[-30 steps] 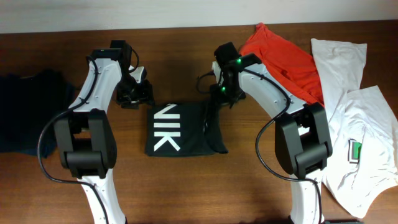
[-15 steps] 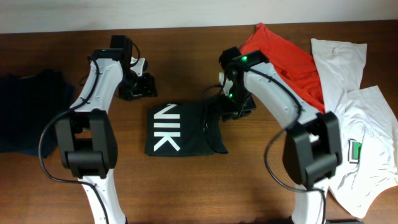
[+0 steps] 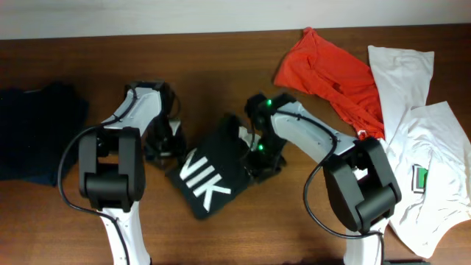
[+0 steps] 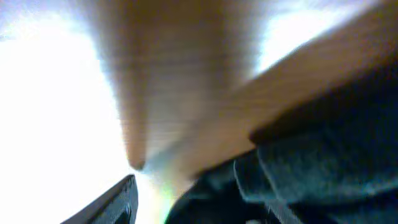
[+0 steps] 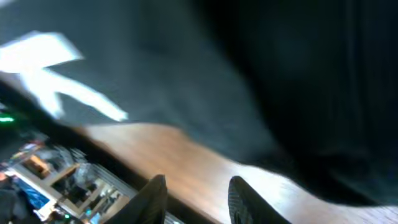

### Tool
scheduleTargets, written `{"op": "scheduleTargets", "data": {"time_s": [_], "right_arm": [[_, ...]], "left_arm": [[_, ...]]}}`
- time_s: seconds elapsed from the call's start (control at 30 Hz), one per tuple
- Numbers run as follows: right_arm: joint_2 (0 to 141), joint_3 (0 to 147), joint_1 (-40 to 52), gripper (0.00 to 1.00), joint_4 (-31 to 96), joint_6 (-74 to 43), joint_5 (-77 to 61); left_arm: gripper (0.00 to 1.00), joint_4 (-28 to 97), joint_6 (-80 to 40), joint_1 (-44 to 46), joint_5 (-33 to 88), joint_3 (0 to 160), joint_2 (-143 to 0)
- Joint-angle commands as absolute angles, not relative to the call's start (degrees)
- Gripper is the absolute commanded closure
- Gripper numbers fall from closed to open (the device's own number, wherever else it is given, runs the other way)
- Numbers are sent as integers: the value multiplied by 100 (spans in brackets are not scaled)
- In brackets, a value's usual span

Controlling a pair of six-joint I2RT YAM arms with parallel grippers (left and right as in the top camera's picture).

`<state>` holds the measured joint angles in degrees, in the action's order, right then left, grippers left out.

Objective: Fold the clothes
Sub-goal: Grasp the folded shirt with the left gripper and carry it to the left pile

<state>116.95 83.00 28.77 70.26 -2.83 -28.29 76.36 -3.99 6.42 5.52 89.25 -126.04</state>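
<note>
Wood table (image 3: pixel 221 235): folded black tee (image 3: pixel 210 177) lies askew btw both grippers; right gripper (image 5: pixel 198 200) spread, left gripper (image 3: pixel 165 146) blurred, can't tell.

Brown wooden table (image 3: pixel 243 237), pale wall (image 3: pixel 147 15)

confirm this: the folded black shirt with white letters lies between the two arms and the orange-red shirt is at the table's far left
One thing is off: the overhead view shows the orange-red shirt on the right side of the table, not the far left. The folded black shirt is as you say.
</note>
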Motion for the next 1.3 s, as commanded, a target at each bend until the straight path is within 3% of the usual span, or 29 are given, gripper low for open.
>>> {"op": "scheduleTargets", "data": {"time_s": [0.0, 0.17, 0.3, 0.37, 0.53, 0.83, 0.93, 0.97, 1.07, 1.1, 1.27], "right_arm": [[11684, 7915, 2650, 64, 6517, -510, -1581], [11684, 8009, 2220, 55, 5223, -532, -1131], [11675, 8444, 2029, 55, 5872, -493, -1059], [11671, 8597, 1909, 55, 6302, -493, -958], [11671, 8617, 1787, 52, 6626, -493, -963], [11671, 8617, 1793, 53, 6759, -495, -963], [11671, 8617, 1793, 53, 6779, -495, -963], [11671, 8617, 1793, 53, 6779, -495, -963], [11671, 8617, 1791, 53, 6836, -491, -958], [11671, 8617, 1791, 52, 6842, -491, -956], [11671, 8617, 1785, 53, 6928, -493, -709]], "left_arm": [[43, 8093, -298, 624, 362, 8820, -12674], [38, 8162, -419, 622, 661, 8838, -12586], [37, 7953, -751, 373, 622, 9303, -12105], [29, 7526, -725, 211, 781, 9629, -11806], [13, 6726, 956, 207, 3251, 9662, -11841], [14, 6648, 1269, 364, 3769, 9657, -13301], [23, 6956, 1691, 652, 4324, 9638, -13581], [32, 6956, 1706, 823, 4215, 9636, -13585], [90, 6770, 1356, 928, 3500, 9651, -13583], [100, 6768, 1164, 884, 3242, 9706, -13574], [100, 7037, 386, 336, 1466, 10449, -13069]]}}
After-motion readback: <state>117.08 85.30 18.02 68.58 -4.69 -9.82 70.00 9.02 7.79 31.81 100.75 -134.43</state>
